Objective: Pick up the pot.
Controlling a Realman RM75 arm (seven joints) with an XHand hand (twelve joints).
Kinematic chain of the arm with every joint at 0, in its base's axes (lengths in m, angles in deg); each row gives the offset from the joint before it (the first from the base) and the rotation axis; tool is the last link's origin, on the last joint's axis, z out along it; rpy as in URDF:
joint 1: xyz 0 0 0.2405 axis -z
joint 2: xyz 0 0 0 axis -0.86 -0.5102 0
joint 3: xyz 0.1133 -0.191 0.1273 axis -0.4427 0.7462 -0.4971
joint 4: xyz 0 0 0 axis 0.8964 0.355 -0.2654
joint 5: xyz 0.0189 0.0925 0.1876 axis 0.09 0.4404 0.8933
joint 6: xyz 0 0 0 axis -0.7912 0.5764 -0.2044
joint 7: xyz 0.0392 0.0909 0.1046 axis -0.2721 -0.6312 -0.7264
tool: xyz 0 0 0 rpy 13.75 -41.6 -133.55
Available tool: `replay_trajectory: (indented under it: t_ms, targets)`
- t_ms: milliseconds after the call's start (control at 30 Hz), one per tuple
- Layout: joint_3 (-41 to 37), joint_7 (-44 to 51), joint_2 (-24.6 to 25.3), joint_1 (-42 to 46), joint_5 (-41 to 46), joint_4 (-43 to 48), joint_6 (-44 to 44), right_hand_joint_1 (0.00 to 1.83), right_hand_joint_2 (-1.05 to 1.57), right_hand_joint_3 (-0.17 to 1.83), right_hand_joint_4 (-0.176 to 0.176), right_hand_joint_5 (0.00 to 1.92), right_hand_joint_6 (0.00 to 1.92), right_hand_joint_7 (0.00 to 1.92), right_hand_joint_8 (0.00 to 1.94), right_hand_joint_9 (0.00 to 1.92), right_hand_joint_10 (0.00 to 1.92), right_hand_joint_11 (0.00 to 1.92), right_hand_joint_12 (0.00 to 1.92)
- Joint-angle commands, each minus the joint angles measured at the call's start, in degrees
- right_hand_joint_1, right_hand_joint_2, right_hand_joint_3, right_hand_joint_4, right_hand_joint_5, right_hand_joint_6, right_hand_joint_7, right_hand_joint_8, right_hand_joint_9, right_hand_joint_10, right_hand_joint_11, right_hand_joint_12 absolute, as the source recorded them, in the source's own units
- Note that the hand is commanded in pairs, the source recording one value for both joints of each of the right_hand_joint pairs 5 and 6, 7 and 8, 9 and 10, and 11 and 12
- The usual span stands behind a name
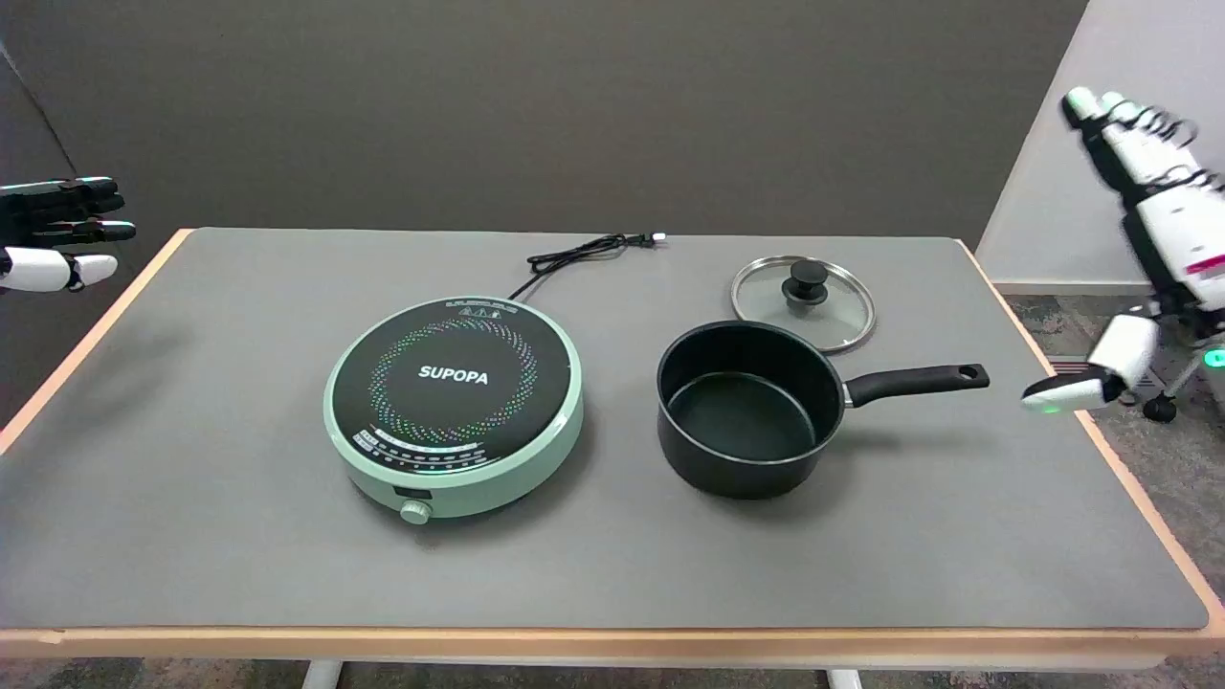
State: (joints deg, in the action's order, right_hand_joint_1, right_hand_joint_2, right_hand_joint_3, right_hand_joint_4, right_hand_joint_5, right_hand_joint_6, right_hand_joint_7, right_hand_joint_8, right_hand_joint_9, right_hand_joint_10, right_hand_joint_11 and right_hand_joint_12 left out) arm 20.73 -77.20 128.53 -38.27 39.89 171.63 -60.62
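Pot (pixel 746 411): open, upright on counter (pixel 239 536), right of cooker (pixel 455 402), lid (pixel 804 301) just behind. Handle (pixel 914 381) runs rightward, its end toward the right robot hand (pixel 1144 249). Robot hand: in the air beyond the counter's right edge, fingers spread, holding nothing; blurred, partly cut off by the frame.

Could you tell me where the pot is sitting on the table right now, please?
In the head view the pot stands right of centre on the table, right of the green cooktop and just in front of the glass lid, its handle pointing right.
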Motion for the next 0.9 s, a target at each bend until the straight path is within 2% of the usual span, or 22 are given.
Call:
replay_trajectory:
  t_ms: [33, 233, 900]
  targets:
    - [11.7, 0.7, 6.2, -2.6, -20.3, 6.7, 24.5, 1.16, -0.88, 0.93, 0.062, 0.01, 0.01, 0.01, 0.01, 0.01, 0.01, 0.01, 0.01]
    - [16.8, 0.2, 5.8, -2.6, -25.9, 6.8, 29.7, 1.18, -0.91, 0.94, 0.053, 0.02, 0.02, 0.02, 0.02, 0.02, 0.02, 0.02, 0.02]
    - [35.1, 1.5, 4.3, -4.3, -31.6, 15.2, 50.9, 1.19, -0.92, 0.99, 0.068, 0.01, 0.01, 0.01, 0.01, 0.01, 0.01, 0.01, 0.01]
